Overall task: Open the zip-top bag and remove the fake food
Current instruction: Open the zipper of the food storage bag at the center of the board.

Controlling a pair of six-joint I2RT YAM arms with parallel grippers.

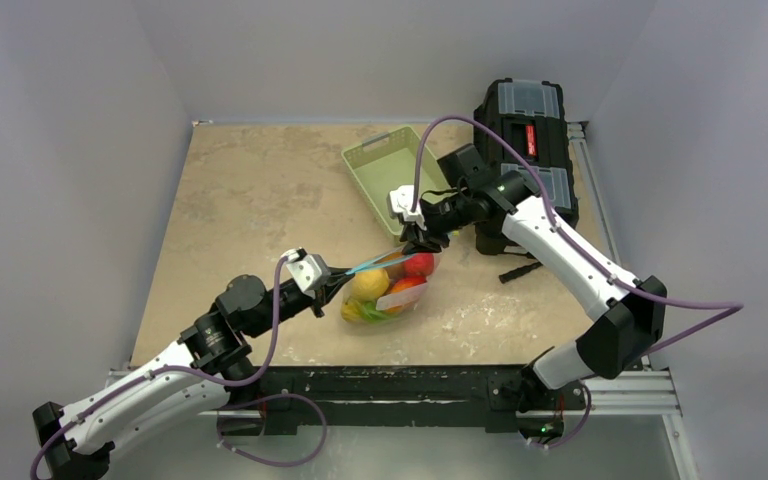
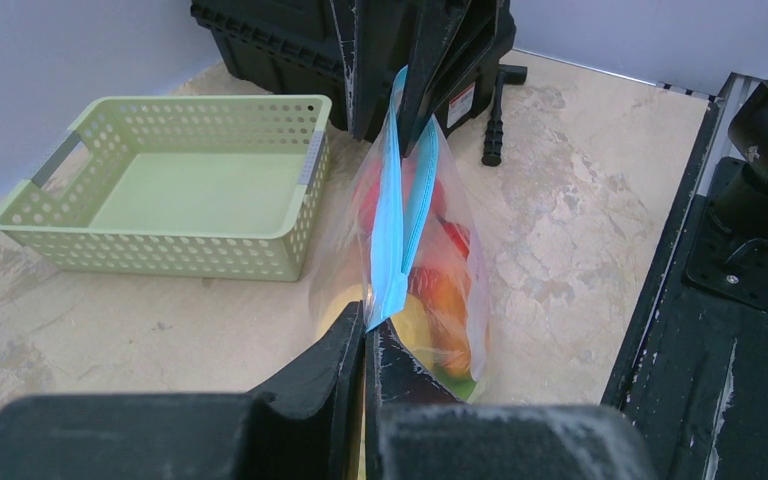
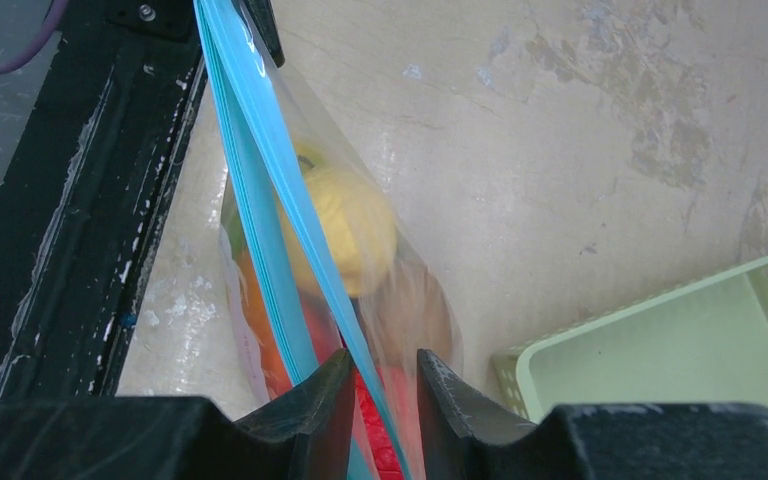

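- Left gripper (image 2: 365, 328) jaws pinch the zip-top bag (image 2: 345, 262) by its blue strip (image 2: 392, 200)
- Right gripper (image 3: 381, 368) jaws slightly apart, strip between them; grip unclear
- Fake food (image 3: 345, 225) inside, beyond both

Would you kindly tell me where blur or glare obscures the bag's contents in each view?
Top external: even light, sharp, though the zip-top bag is small. Left wrist: fake food smeared behind crinkled plastic. Right wrist: yellow fruit soft, out of focus.

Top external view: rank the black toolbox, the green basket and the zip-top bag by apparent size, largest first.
1. black toolbox
2. green basket
3. zip-top bag, bunched up here, so it looks somewhat smaller than the basket
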